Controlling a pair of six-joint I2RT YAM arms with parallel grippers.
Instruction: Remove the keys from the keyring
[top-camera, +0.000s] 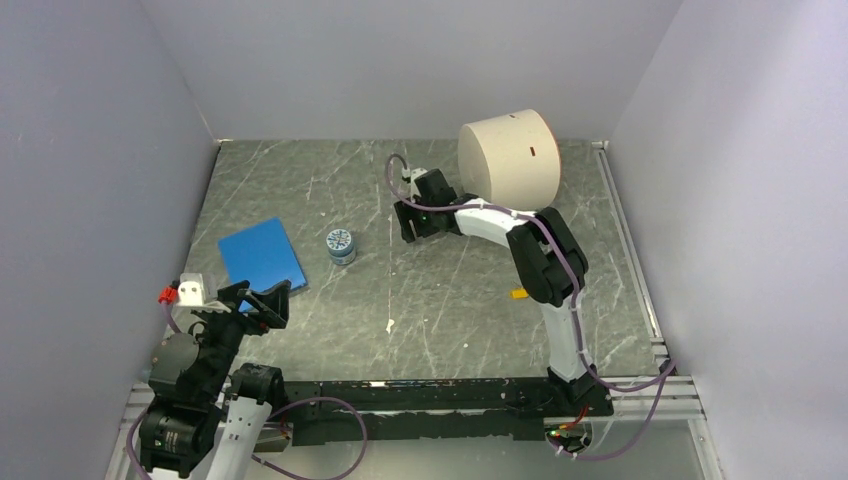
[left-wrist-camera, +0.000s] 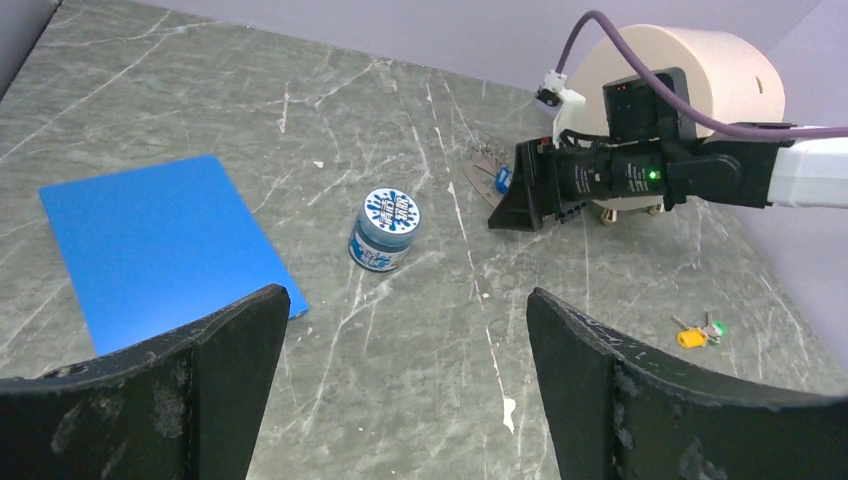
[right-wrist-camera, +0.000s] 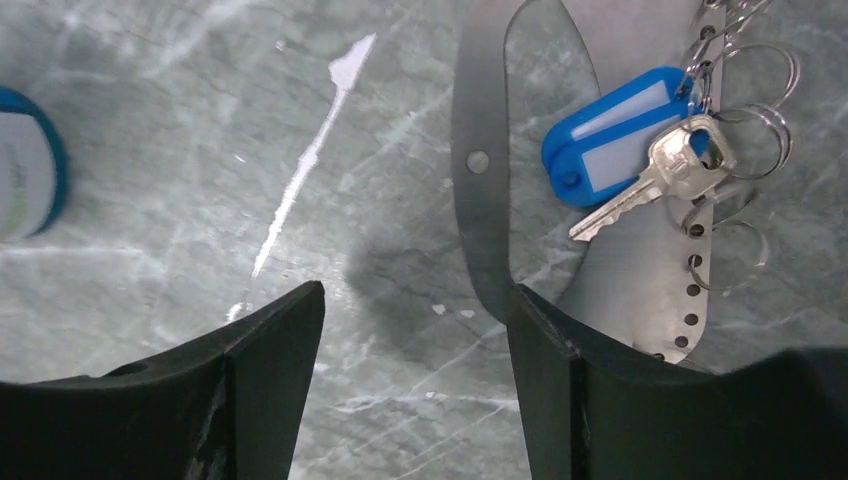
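Observation:
The keyring (right-wrist-camera: 480, 160), a flat grey metal loop with small holes, lies on the marbled table top. On it hang a blue tag (right-wrist-camera: 610, 135), a silver key (right-wrist-camera: 655, 175) and several small split rings. My right gripper (right-wrist-camera: 415, 290) stands open just above the table. Its right finger tip is at the loop's near bend, and only bare table lies between the jaws. The left wrist view shows this gripper (left-wrist-camera: 515, 195) beside the keyring (left-wrist-camera: 485, 172). A yellow and a green key (left-wrist-camera: 695, 335) lie loose at the right. My left gripper (left-wrist-camera: 405, 292) is open and holds nothing.
A small round blue-patterned jar (top-camera: 340, 245) stands near the middle, with a blue card (top-camera: 262, 253) to its left. A large cream cylinder (top-camera: 510, 158) sits at the back, right behind the right arm. A white worn patch marks the table top in front. Grey walls close three sides.

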